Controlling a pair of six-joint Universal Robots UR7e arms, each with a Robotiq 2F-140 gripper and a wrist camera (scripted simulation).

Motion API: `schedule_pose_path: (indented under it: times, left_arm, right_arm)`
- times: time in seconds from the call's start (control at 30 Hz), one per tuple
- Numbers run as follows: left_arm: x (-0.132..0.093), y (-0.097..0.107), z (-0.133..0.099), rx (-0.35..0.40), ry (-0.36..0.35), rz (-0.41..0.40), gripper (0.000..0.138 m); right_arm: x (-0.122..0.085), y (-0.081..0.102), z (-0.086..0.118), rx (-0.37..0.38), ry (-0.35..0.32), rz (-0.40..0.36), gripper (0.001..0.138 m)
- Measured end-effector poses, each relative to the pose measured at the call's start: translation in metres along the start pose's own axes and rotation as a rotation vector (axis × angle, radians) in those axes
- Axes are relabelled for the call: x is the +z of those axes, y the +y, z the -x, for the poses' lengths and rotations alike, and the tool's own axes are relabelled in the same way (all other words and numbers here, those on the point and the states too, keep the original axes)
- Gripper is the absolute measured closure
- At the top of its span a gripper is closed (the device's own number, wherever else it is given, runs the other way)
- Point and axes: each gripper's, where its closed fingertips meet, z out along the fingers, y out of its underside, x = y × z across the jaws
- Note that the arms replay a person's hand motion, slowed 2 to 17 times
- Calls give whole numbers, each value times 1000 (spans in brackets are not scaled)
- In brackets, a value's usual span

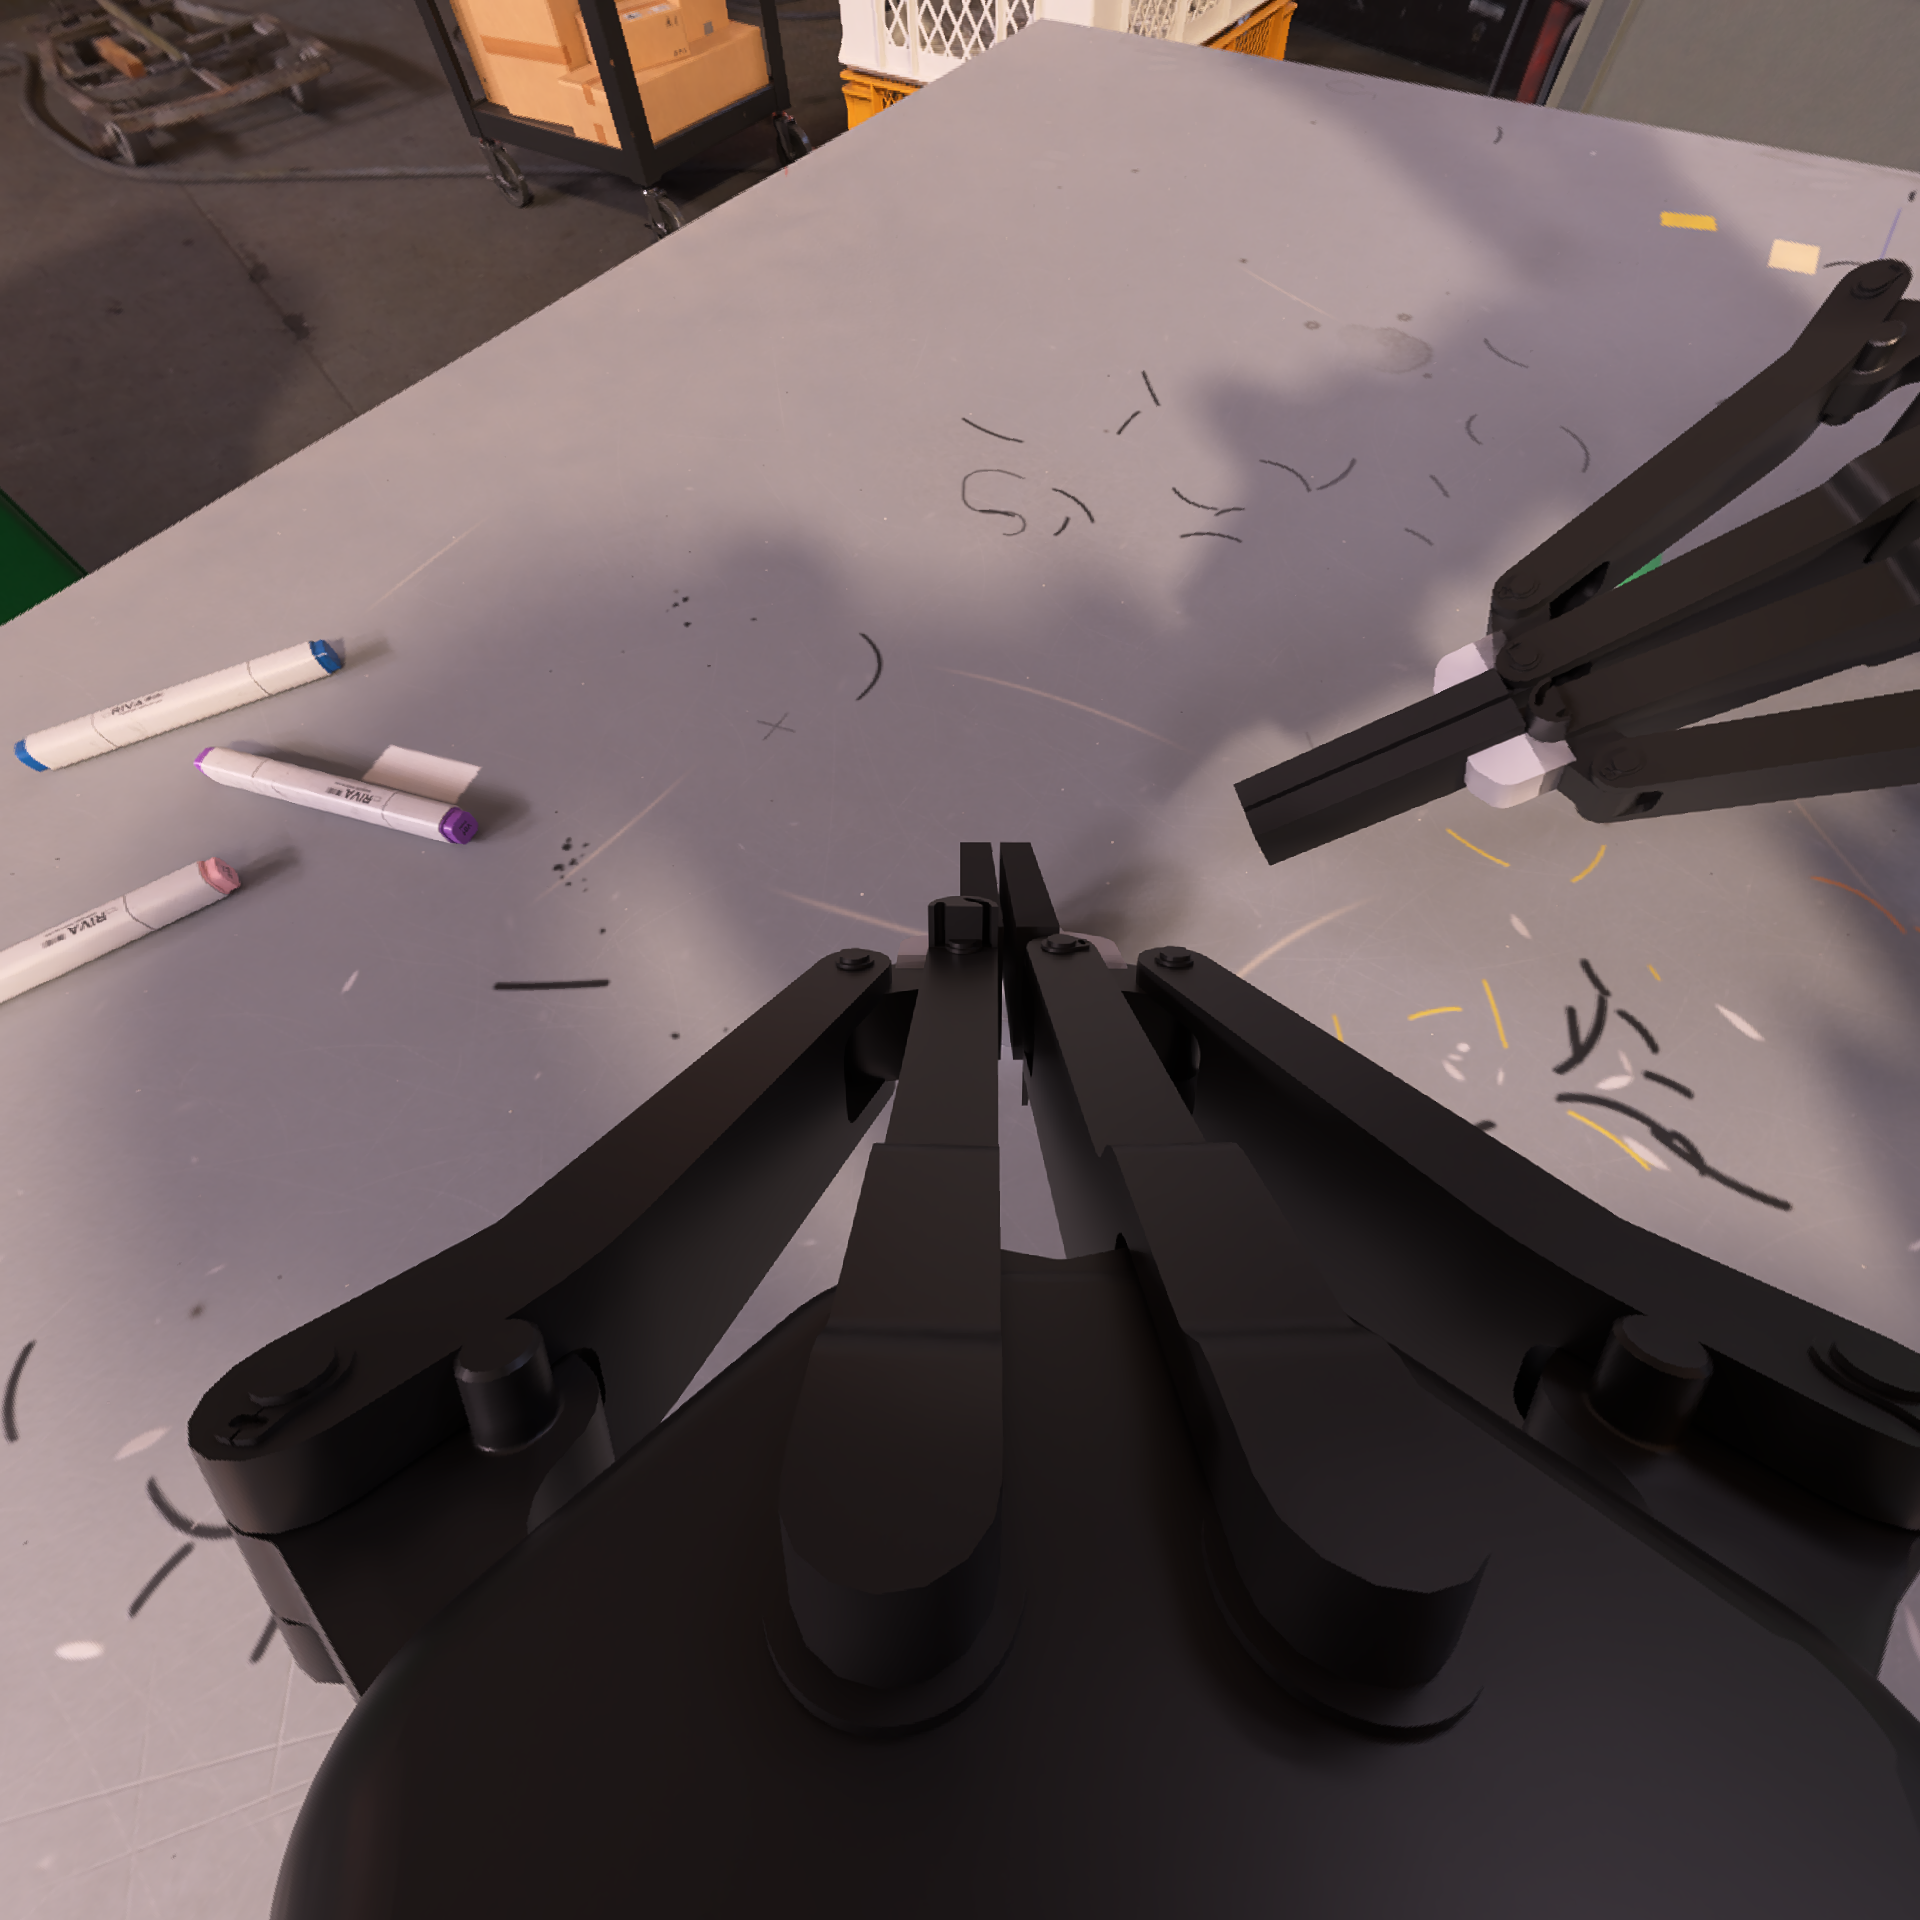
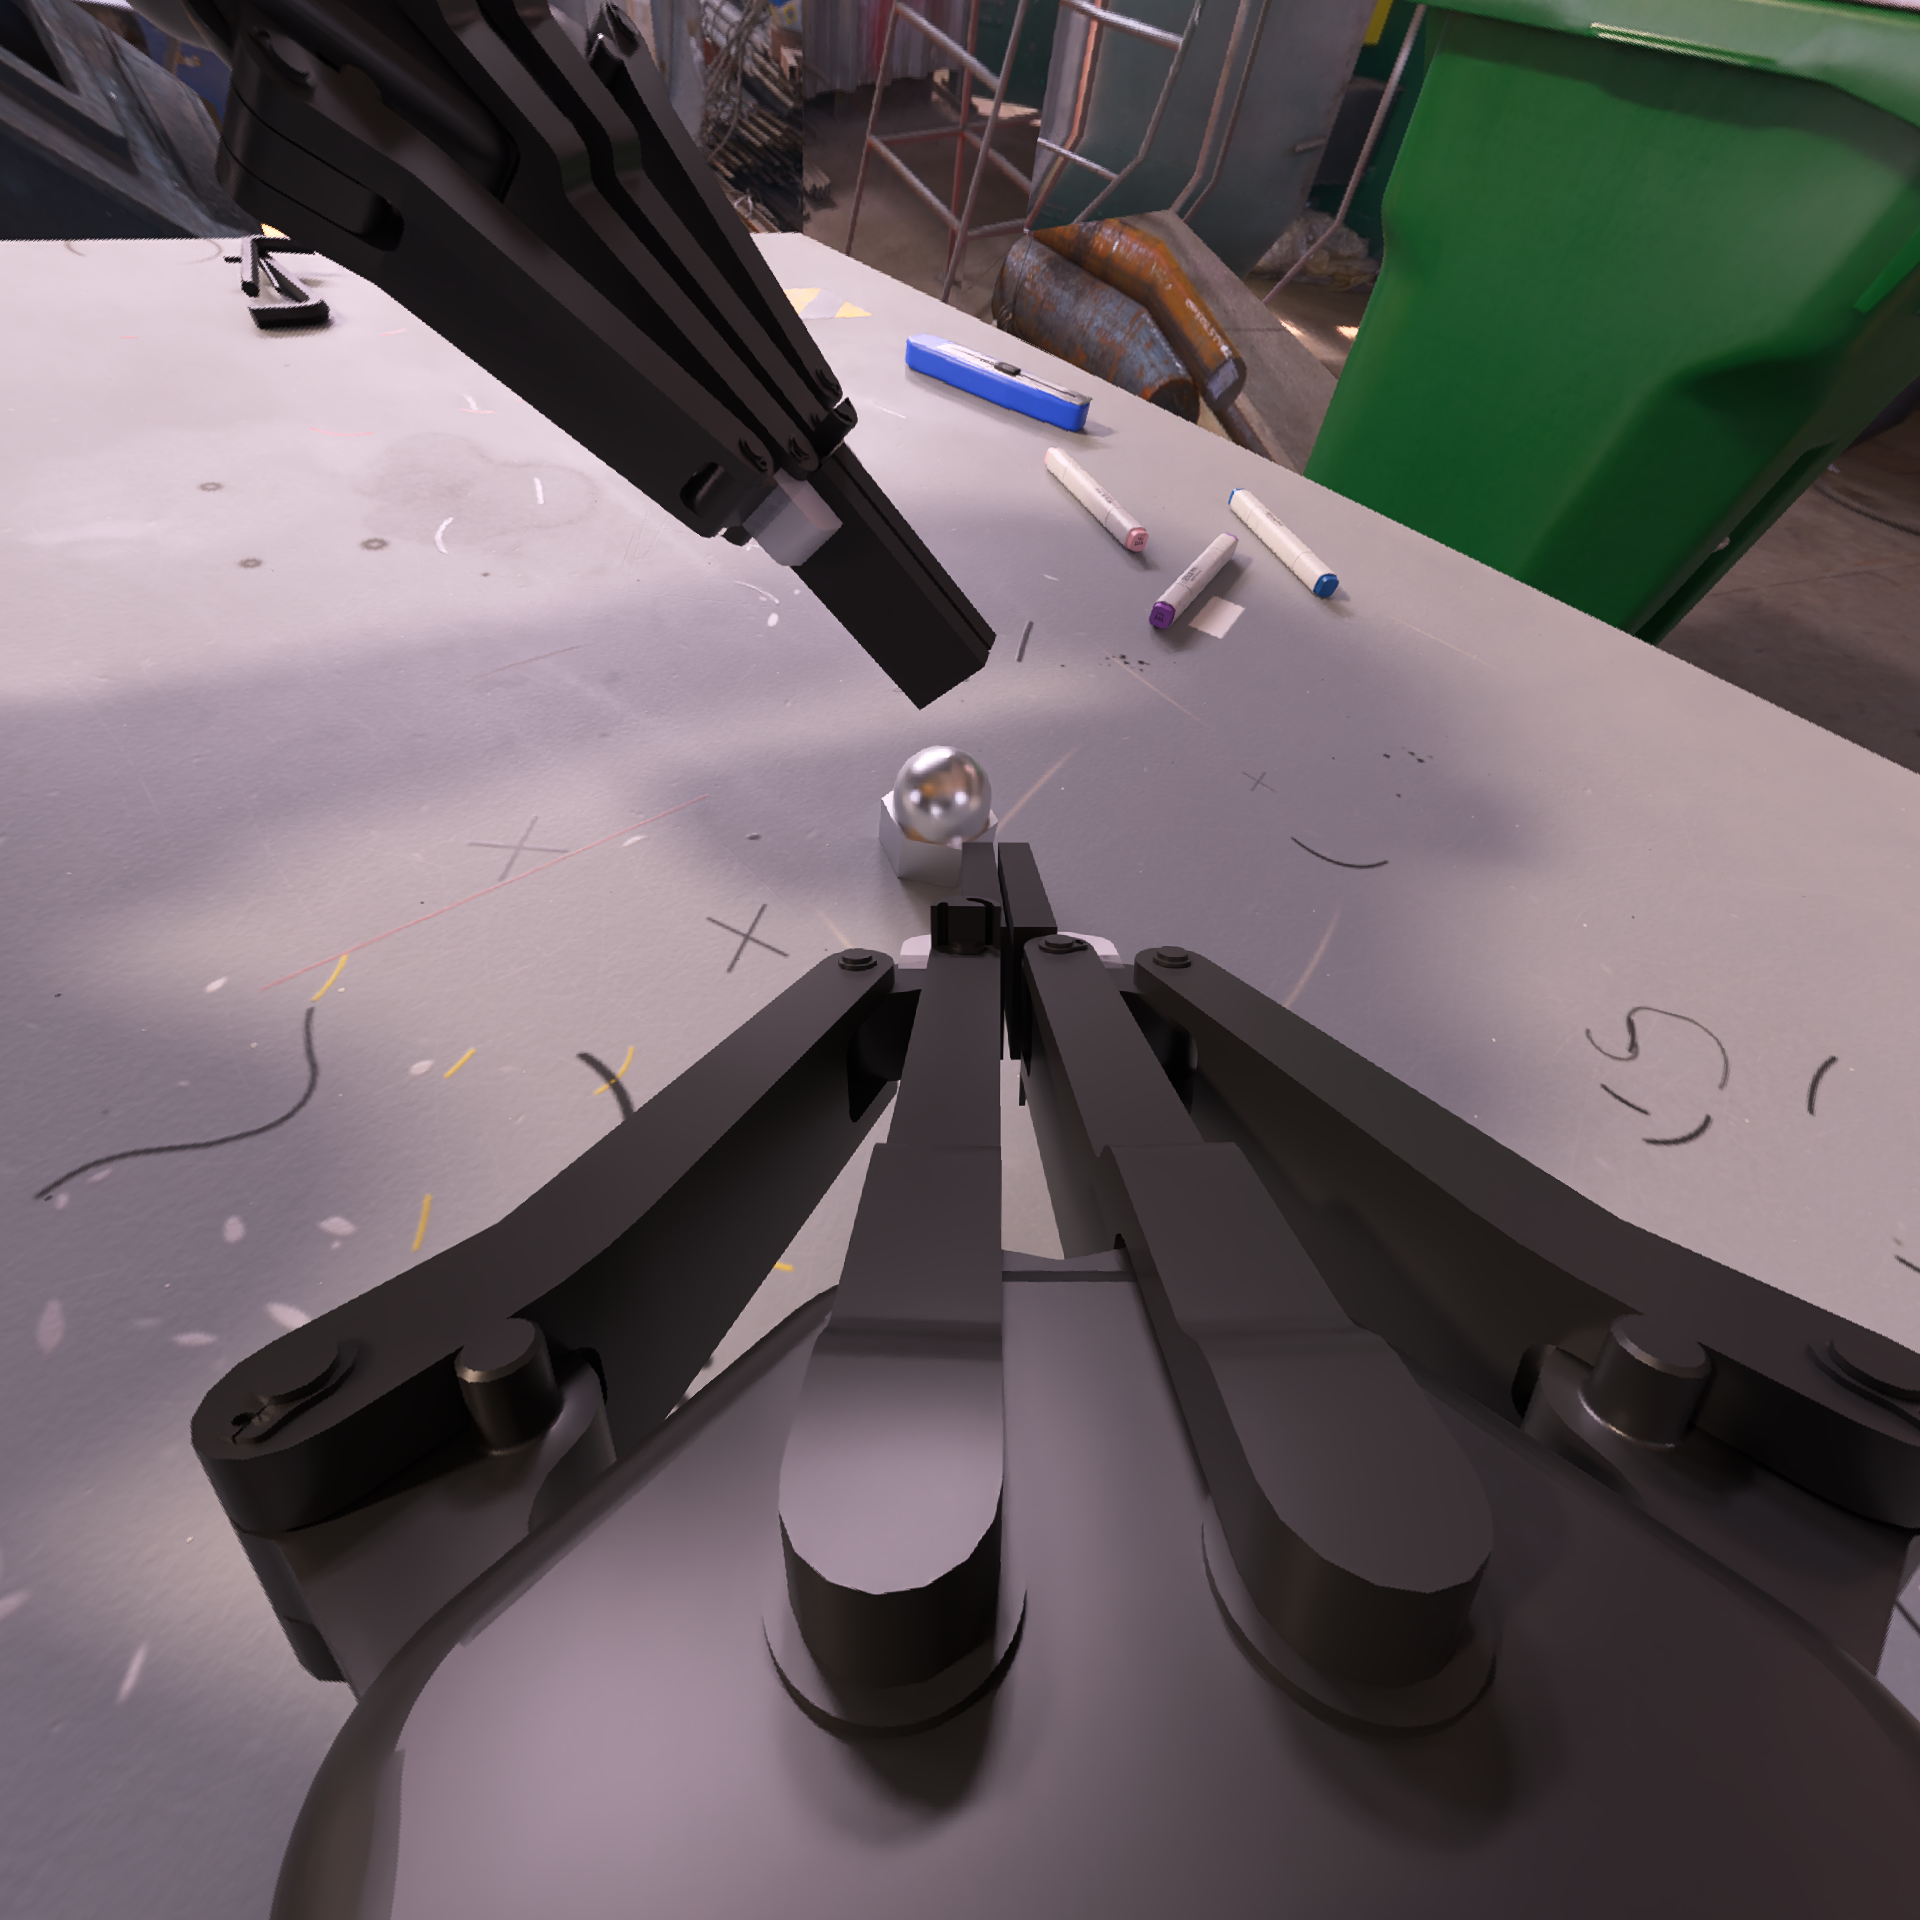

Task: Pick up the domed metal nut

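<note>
The domed metal nut [image 2: 940, 821] is seen upright on the grey surface [image 2: 312, 727], dome up over its hexagonal base, so its axis is vertical. Taken from the nut as landmark, the right end effector [image 2: 995, 868] lies just in front of it and slightly to its right in the right wrist view, with the fingertips at the edge of the hex base; whether contact is made cannot be told. The left end effector [image 2: 951, 665] is held beyond the nut and above it, pointing down towards it, near but apart.

The right end effector is judged the nearer of the 2. Both are seen with fingers pressed together and nothing between them; the left end effector [image 1: 995, 868] shows the same closed, empty state in its own view. The nut is not visible in the left wrist view.

For a grasp, the closed fingers would be expected to be spread first and then brought around the nut.

Beyond the nut, well apart, 3 markers [image 2: 1195, 577] and a blue utility knife [image 2: 997, 382] are lying.
</note>
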Motion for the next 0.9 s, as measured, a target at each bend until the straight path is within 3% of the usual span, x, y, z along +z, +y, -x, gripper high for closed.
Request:
schedule_pose_path:
  times: [0.4,0.9]
  left_arm:
    - [6,2,-3,-9,22,25,136]
    - [8,8,-2,13,-5,64,137]
  right_arm:
    - [1,3,-2,13,-3,8,138]
    - [0,6,-3,18,-1,15,138]
